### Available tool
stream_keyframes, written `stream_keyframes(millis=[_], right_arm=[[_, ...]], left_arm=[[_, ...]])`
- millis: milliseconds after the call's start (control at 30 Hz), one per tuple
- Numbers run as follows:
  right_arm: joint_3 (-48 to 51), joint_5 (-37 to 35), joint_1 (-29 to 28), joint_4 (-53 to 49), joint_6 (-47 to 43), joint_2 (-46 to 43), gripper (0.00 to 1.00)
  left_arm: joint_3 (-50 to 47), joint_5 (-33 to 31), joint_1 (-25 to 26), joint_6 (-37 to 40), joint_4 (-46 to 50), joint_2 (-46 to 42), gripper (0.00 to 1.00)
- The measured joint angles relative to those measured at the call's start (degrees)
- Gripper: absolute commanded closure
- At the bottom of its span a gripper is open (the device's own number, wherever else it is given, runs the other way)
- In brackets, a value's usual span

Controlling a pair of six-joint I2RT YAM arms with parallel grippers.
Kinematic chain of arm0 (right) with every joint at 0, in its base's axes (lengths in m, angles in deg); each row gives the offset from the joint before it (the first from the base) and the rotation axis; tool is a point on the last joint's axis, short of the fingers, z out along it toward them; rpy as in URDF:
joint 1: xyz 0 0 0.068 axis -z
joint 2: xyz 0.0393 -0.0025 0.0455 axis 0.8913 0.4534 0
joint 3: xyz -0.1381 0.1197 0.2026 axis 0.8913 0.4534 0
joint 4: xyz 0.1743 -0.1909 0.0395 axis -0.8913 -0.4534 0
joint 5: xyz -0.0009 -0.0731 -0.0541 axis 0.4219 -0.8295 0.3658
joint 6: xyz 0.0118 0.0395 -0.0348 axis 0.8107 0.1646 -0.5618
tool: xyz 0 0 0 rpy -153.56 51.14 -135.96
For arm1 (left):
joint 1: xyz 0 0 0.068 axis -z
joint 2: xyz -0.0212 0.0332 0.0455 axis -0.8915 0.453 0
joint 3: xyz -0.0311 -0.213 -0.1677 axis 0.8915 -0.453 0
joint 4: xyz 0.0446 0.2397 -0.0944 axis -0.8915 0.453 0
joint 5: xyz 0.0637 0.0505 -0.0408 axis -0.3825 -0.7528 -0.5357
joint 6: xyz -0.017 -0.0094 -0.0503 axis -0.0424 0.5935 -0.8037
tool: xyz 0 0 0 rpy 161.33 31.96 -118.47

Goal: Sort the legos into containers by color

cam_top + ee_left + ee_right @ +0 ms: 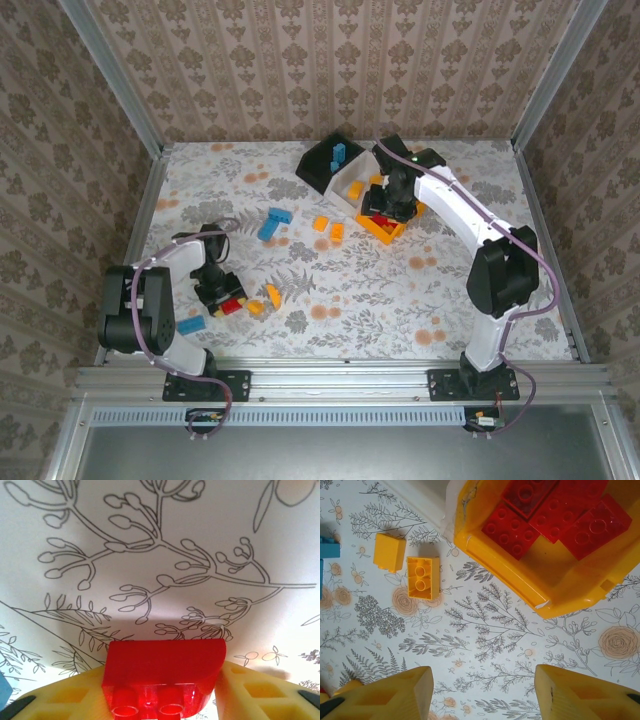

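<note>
My left pincer (161, 702) clamped on red brick (165, 662), my right pincer (485, 695) wide apart, empty, orange bin (570, 592) just ahead, red bricks (545, 515) inside

A red lego (165, 672) (round shapes seen on its near face) is clamped between the yellow fingers (75, 696) of the left gripper (162, 696) at bottom centre. A flower-printed table surface (165, 555) is seen above it, and a blue sliver (4, 690) is cut off at the lower left edge.

Red bricks (555, 515) in orange-yellow bin (560, 587); blue brick (339, 154) in black bin (318, 165); white table (400, 290), floral line-and-rose print; beige damask walls (330, 70).
</note>
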Motion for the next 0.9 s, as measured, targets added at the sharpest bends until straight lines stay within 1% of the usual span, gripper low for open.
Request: stream_keyframes(millis=[233,367,533,667,767,900], right_arm=[[1.4,0.0,0.0,0.7,1.0,-0.5,0.44],[2.7,0.0,0.1,1.7,1.2,-1.2,0.44],[6.2,0.7,1.3,3.2,2.0,-3.8,0.44],[11.1,1.8,4.6,5.0,3.5,-7.6,0.44],[15.2,2.3,7.2,6.4,4.6,-11.5,0.44],[21.1,3.1,9.7,8.7,5.7,-17.9,0.44]], left_arm=[[0.3,0.2,0.0,0.4,0.3,-0.3,0.56],[2.5,2.3,0.5,0.7,0.3,-0.7,0.56],[12.6,5.7,2.4,0.4,0.6,-1.6,0.56],[22.5,9.1,6.0,-1.0,-0.6,-0.6,0.55],[29.4,12.5,9.5,-3.7,-3.5,3.7,0.55],[39.2,16.6,14.6,-8.2,-7.9,13.6,0.55]])
